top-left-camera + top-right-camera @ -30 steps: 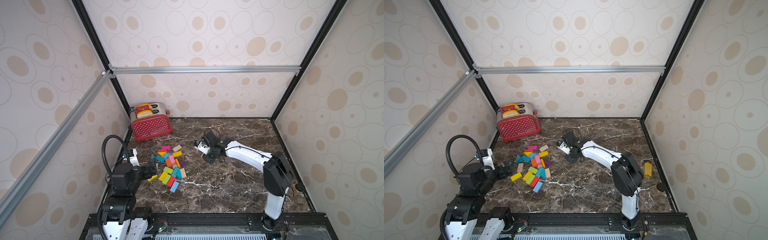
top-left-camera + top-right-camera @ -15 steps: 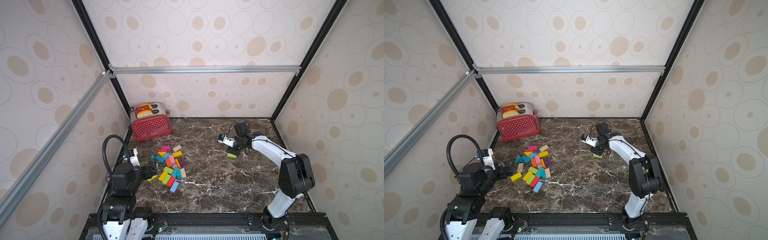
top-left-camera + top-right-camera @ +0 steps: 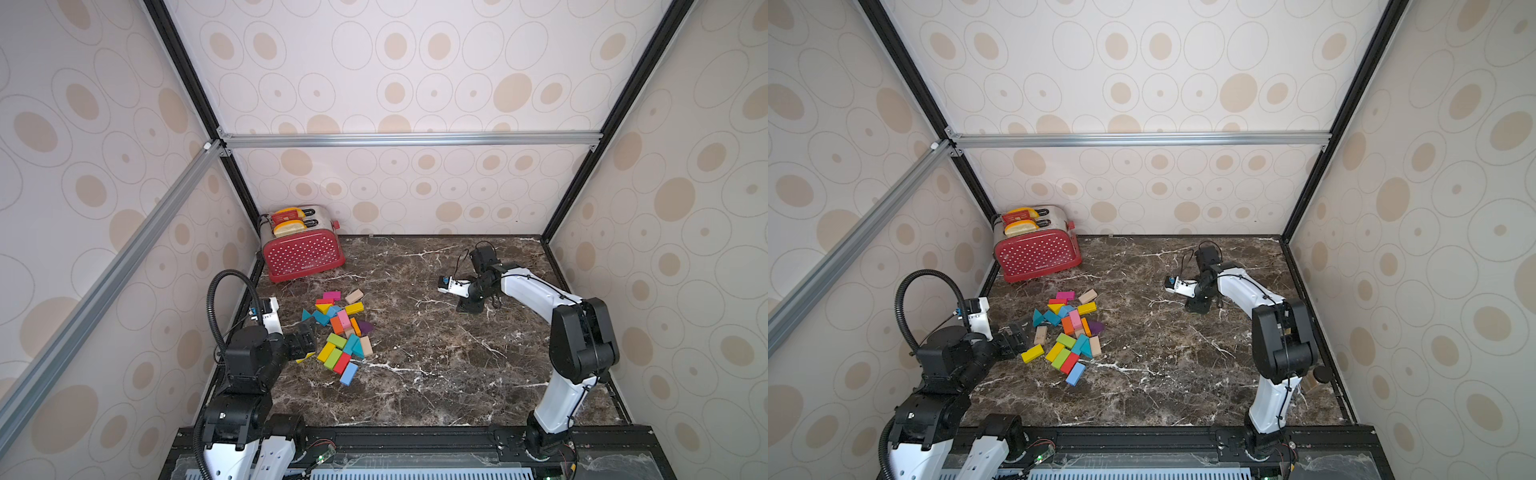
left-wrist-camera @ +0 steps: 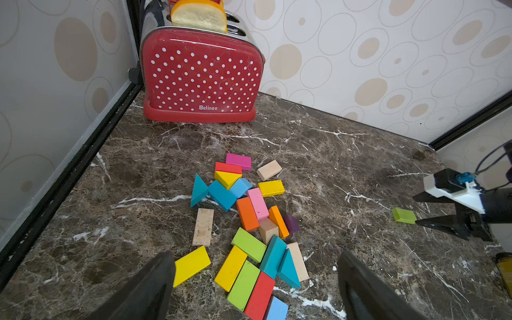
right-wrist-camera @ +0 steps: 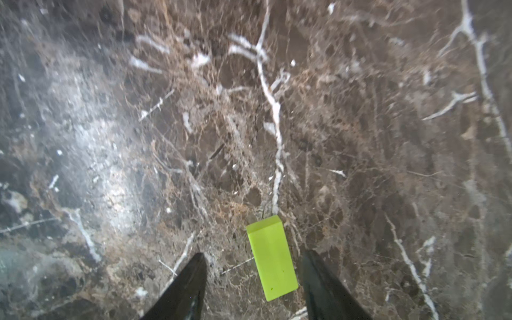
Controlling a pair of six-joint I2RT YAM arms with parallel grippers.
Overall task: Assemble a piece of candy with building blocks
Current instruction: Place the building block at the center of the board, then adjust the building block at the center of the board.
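Dark brown marble counter [image 3: 436, 374] with white veins, walled on three sides. A red, white-dotted toaster [image 3: 303, 253] stands in the far left corner. In front of it, on the left half of the counter, lie the building blocks [image 3: 340, 328]: a loose flat cluster of small bricks and triangular wedges, many touching, painted red, yellow, green, blue, teal, pink, orange and purple, with some in bare wood. The left tool [image 4: 255, 253] hangs just beside the left edge of this cluster, fingers spread wide and holding nothing. The right tool [image 5: 254, 253] is released on the right half. One lime-green brick [image 5: 271, 257] lies flat between its parted fingers, well apart from the cluster.
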